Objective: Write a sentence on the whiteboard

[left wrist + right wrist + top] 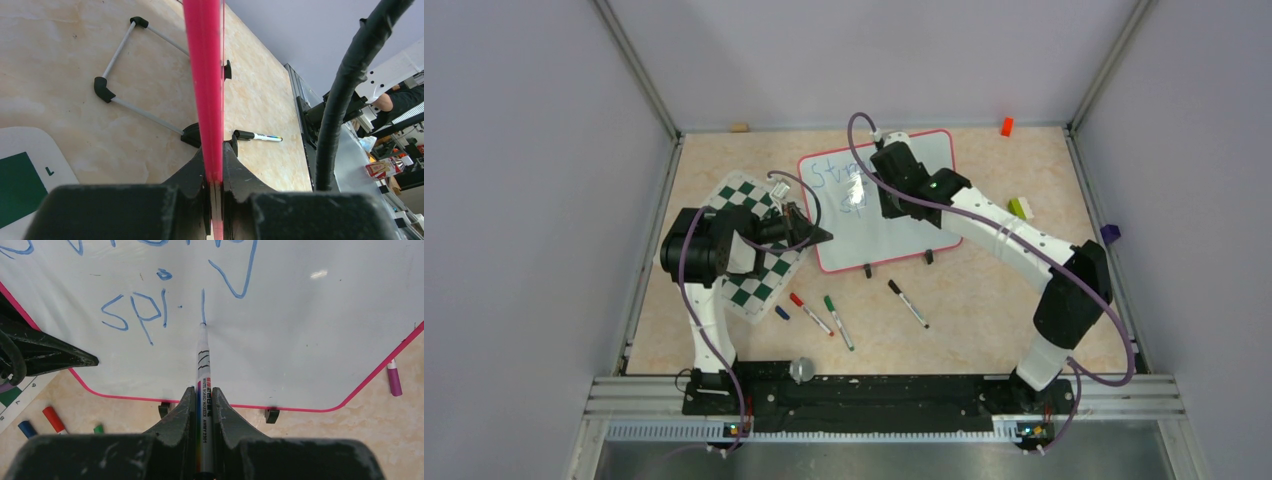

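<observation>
The whiteboard [902, 225], white with a pink frame, lies at the middle back, its two black clips on the near edge. My left gripper [822, 236] is shut on its left edge; in the left wrist view the pink frame [204, 75] runs up from between my jaws [214, 156]. My right gripper [881, 190] is over the board, shut on a whiteboard marker [203, 365]. The marker tip touches the board [310, 340] at the lower end of a short blue stroke. The sentence [134, 314] in blue reads "Str…" on top and "spi" below it, partly hidden by my arm.
A green-and-white chessboard mat [746, 290] lies under my left arm. Red [809, 312], green [838, 321] and black [907, 303] markers lie in front of the board. A purple marker [393, 380] lies by the board's right corner. Small blocks sit at the back [1006, 126] and right [1020, 207].
</observation>
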You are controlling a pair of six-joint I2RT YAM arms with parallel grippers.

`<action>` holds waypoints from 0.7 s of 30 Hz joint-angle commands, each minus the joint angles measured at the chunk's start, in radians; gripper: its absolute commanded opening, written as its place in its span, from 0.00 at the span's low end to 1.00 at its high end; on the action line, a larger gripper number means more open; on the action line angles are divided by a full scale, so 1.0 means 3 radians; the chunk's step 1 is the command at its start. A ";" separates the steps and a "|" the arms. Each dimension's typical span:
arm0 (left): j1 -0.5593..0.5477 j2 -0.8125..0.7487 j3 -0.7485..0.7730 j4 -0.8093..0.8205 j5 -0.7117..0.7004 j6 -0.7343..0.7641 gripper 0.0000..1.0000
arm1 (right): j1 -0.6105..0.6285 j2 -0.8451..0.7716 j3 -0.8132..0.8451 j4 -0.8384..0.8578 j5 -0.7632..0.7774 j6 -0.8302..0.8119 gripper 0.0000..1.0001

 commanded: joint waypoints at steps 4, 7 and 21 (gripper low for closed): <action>0.0103 -0.0040 -0.0013 0.0346 -0.0237 0.0243 0.00 | -0.0025 -0.0037 0.0212 0.0085 0.0037 -0.0024 0.00; 0.0103 -0.0040 -0.0010 0.0346 -0.0236 0.0246 0.00 | -0.0027 -0.0014 0.0254 0.0079 0.0067 -0.0048 0.00; 0.0102 -0.0048 -0.0010 0.0348 -0.0230 0.0252 0.00 | -0.0030 0.0138 0.0535 -0.0021 0.0220 -0.0088 0.00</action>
